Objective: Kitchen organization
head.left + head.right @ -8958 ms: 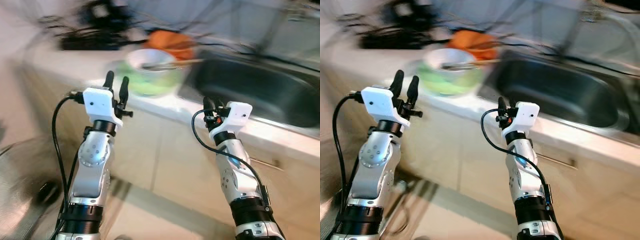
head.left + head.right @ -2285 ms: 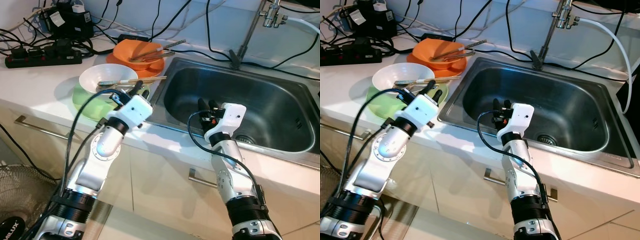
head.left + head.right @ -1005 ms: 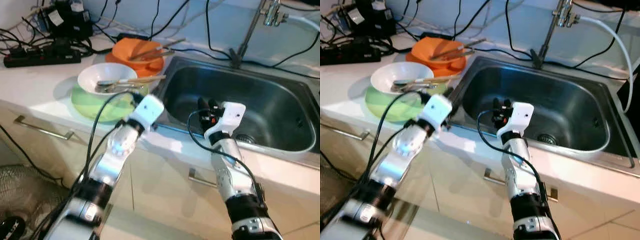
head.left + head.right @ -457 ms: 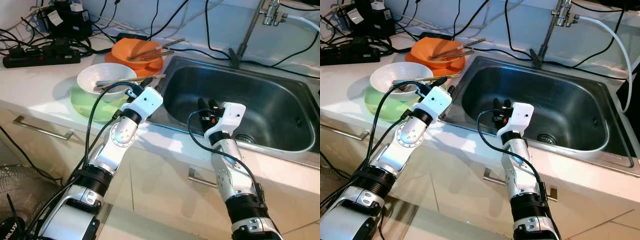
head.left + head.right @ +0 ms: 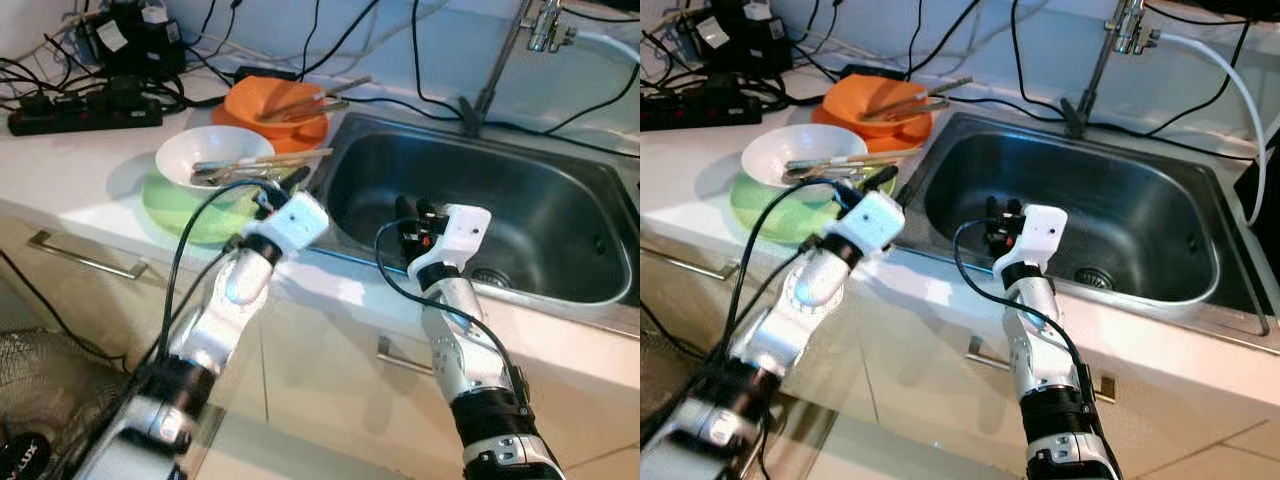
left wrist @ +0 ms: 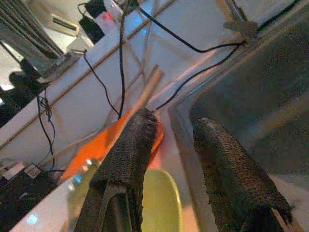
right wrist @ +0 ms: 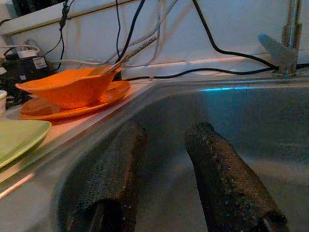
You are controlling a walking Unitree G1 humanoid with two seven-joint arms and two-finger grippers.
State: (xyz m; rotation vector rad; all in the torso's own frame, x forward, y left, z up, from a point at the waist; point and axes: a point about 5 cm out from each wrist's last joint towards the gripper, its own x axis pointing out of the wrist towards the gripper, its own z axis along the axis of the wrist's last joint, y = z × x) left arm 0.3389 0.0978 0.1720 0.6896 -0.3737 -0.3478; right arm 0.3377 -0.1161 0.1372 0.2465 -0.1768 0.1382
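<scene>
Left end effector (image 5: pixel 287 180) spread, empty, at round white bowl's (image 5: pixel 213 158) 4 o'clock; right end effector (image 5: pixel 415 209) spread over steel sink (image 5: pixel 520 215).

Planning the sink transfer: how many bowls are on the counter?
2: a white bowl on the green plate, and an orange bowl on its orange plate, behind it.

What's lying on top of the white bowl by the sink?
Wooden chopsticks and metal utensils rest across the white bowl. It sits on a green plate; its bottom is hidden.
</scene>
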